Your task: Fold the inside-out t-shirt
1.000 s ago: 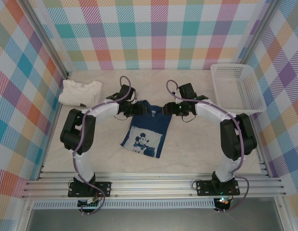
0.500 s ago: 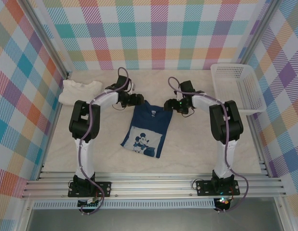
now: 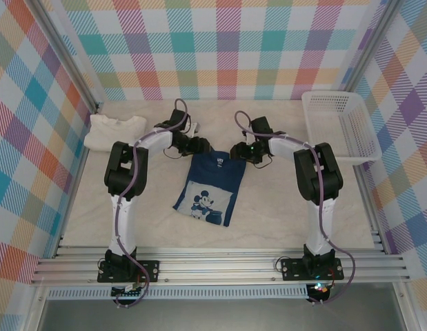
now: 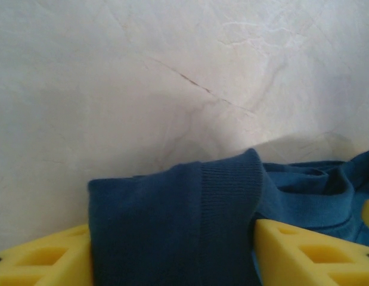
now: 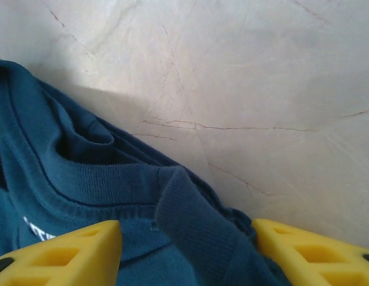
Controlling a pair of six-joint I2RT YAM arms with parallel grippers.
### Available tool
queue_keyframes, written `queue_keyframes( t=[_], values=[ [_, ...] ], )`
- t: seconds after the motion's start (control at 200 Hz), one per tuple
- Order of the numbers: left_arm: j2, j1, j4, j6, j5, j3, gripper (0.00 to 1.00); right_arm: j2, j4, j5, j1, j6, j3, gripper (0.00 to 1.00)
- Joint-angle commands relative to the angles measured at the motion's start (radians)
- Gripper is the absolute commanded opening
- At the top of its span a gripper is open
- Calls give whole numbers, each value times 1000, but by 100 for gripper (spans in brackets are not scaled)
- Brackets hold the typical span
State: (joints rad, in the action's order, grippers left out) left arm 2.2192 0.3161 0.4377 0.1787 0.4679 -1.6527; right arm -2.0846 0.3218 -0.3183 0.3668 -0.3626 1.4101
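The inside-out t-shirt, dark navy with a cartoon print, lies folded into a narrow strip at the table's middle. My left gripper is at its far left corner. In the left wrist view, a thick fold of the t-shirt fills the gap between the yellow fingers, which are still open around it. My right gripper sits at the far right corner, by the collar. There a raised fold of the t-shirt touches one of the yellow fingers, with a gap to the other finger; this gripper is open.
A cream-white folded shirt lies at the far left of the table. A white plastic basket stands at the far right. Checked walls close the table in on three sides. Bare marble-patterned table lies around the t-shirt.
Both arms have stretched farther out. The grippers came down and across onto the far corners, with the right one's jaws narrowing round the cloth.
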Motion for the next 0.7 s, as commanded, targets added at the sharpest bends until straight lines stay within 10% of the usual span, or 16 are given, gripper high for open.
queue_keyframes(
  t=[0.0, 0.57, 0.695],
  values=[
    [37, 23, 10, -7, 99, 15, 58, -44, -9, -75, 33, -31, 18, 55],
    [49, -16, -52, 18, 107, -13, 0, -55, -65, -59, 37, -25, 99, 19],
    [18, -38, -112, 66, 116, -17, 0, -53, -61, -85, 28, -11, 164, 10]
  ],
)
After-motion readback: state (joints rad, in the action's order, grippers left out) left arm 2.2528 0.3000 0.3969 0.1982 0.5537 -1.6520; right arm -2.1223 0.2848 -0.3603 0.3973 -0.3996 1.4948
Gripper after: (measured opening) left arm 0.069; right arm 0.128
